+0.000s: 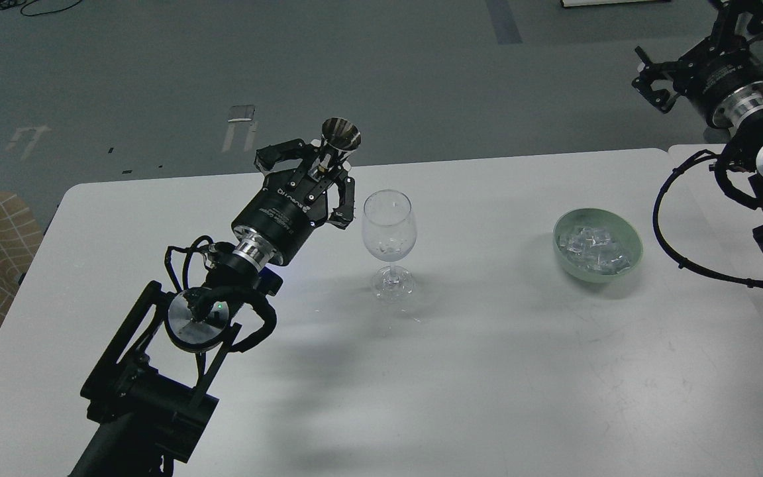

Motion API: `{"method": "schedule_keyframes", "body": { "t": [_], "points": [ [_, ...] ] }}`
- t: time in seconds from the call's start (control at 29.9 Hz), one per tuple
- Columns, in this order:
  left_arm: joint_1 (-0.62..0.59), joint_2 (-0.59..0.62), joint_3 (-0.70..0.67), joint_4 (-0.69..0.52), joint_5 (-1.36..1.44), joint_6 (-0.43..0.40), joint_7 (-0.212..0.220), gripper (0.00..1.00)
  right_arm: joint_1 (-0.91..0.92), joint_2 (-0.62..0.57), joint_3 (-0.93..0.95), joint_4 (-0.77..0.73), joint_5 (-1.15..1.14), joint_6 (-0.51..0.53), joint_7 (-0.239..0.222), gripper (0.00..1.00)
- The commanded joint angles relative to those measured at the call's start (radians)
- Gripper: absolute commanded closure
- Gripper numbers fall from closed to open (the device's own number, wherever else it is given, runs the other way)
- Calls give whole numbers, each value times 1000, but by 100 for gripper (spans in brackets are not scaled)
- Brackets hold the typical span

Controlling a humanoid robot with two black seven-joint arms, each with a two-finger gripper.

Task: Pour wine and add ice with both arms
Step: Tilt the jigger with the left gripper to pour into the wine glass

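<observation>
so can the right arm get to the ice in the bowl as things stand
Probably yes: the right gripper hangs above and behind the green bowl, the ice lies uncovered, and nothing stands between them.

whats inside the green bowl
The green bowl holds a heap of clear ice cubes. The bowl's bottom beneath the heap is covered, so any meltwater there cannot be seen.

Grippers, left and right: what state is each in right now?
Left gripper: shut on a small metal cone-shaped cup, held beside the wine glass.
Right gripper: open, holding nothing, raised well away from the green bowl of ice.
</observation>
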Motion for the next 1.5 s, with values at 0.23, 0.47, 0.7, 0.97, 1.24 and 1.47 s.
{"method": "schedule_keyframes", "body": {
  "t": [0.23,0.47,0.7,0.97,1.24,1.47],
  "points": [
    [-17,-10,56,-2,96,15,-1,76,16,0,9,6,2,1,1,0],
    [-23,5,81,2,119,15,0,76,13,6,12,4,2,3,1,0],
    [-20,25,81,5,119,14,-1,76,13,0,13,4,2,3,1,0],
    [-36,39,80,21,119,12,-1,76,13,0,13,4,2,3,1,0],
    [-59,91,78,27,119,6,-1,75,13,0,13,4,2,4,1,0],
    [-59,103,83,32,159,1,-1,75,13,5,13,4,2,4,1,0]
  ]
}}
